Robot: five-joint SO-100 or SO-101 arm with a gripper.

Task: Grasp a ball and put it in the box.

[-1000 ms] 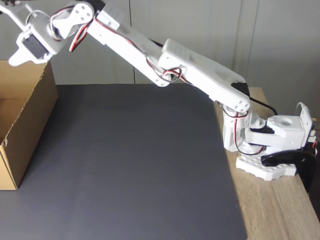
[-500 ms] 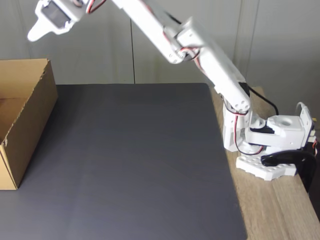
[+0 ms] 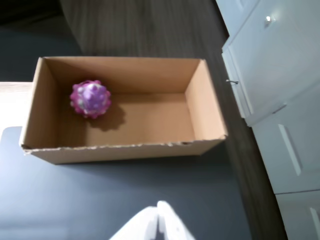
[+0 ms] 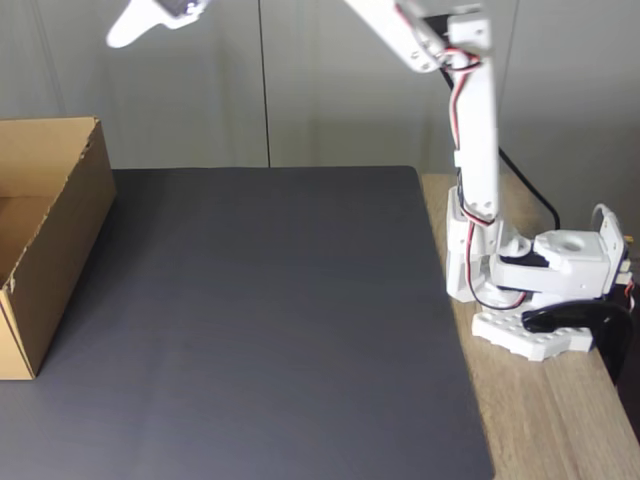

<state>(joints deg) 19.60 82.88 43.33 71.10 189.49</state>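
Dark mat (image 4: 270, 320) (white cabinets (image 3: 280, 75) beside box (image 3: 202, 107))

In the wrist view the ball (image 3: 90, 98) lies inside the box (image 3: 200, 105), on its floor, near the left wall and the far wall. The box stands on the mat (image 3: 75, 200), at its far edge, and behind the box is the floor (image 3: 145, 27). To the right of the box stand the cabinets (image 3: 280, 85). The gripper (image 3: 159, 212) is at the bottom edge, in front of the box. In the fixed view the box (image 4: 55, 240) stands at the left end of the mat (image 4: 270, 320), the arm's base (image 4: 530, 300) stands on the table (image 4: 560, 420) to the right of the mat, and the gripper (image 4: 125, 32) hangs high above the mat, just right of the box.
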